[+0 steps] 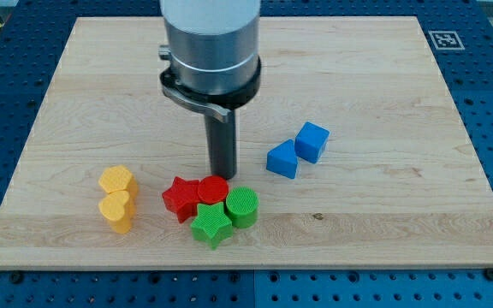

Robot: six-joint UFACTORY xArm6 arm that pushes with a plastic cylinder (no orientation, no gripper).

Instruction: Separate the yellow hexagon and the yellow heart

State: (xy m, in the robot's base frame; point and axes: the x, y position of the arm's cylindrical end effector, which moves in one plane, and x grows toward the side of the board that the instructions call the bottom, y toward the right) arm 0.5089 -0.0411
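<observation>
The yellow hexagon (117, 180) sits at the view's lower left on the wooden board (358, 77). The yellow heart (117, 210) lies just below it, and the two touch. My tip (222, 174) is down on the board to the right of the yellow pair, well apart from them. It stands right above the red cylinder (213, 189), close to it or touching it.
A red star (181, 198), a green star (210, 225) and a green cylinder (242, 206) cluster with the red cylinder. Two blue blocks, a wedge-like one (282, 159) and a cube (311, 141), lie to the tip's right.
</observation>
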